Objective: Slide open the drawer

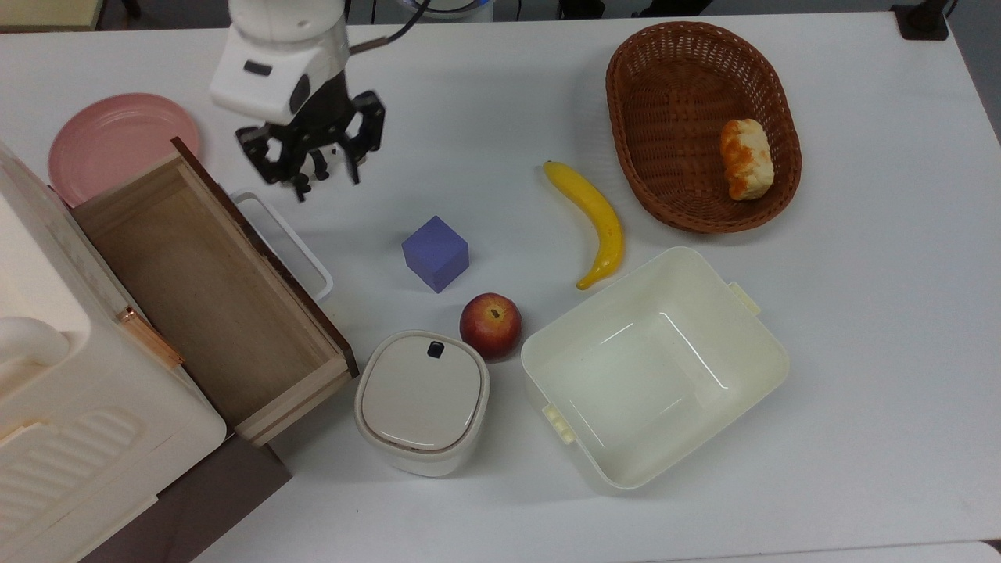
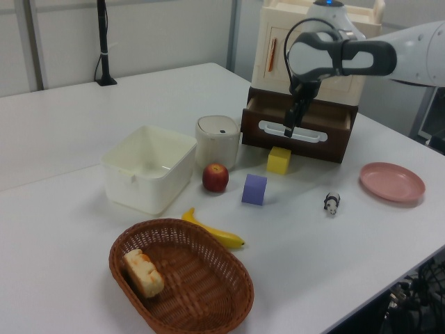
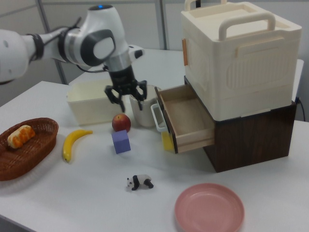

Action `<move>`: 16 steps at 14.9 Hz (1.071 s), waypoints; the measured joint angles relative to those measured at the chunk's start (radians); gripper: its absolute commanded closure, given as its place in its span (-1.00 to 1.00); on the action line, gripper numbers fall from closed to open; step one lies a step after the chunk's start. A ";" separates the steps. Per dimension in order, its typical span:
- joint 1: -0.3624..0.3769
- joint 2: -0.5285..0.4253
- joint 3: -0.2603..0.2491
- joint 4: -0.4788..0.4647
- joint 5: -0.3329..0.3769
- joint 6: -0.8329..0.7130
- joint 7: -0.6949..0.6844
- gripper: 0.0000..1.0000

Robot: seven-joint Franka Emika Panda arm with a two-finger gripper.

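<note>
The drawer (image 1: 211,293) is of pale, matt bare wood inside, with a dark brown wood front and a smooth white handle (image 1: 283,241). The tub (image 1: 739,383) looks like glossy cream plastic. The basket (image 1: 637,156) is rough woven wicker. The table (image 1: 860,313) is smooth and white.
</note>
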 measured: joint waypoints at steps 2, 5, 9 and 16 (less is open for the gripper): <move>0.024 -0.056 0.002 0.003 0.017 -0.116 0.098 -0.47; 0.030 -0.150 0.002 0.009 0.051 -0.304 0.236 -1.00; 0.075 -0.168 0.002 0.008 0.055 -0.323 0.509 -1.00; 0.087 -0.184 -0.037 0.010 0.055 -0.323 0.638 -1.00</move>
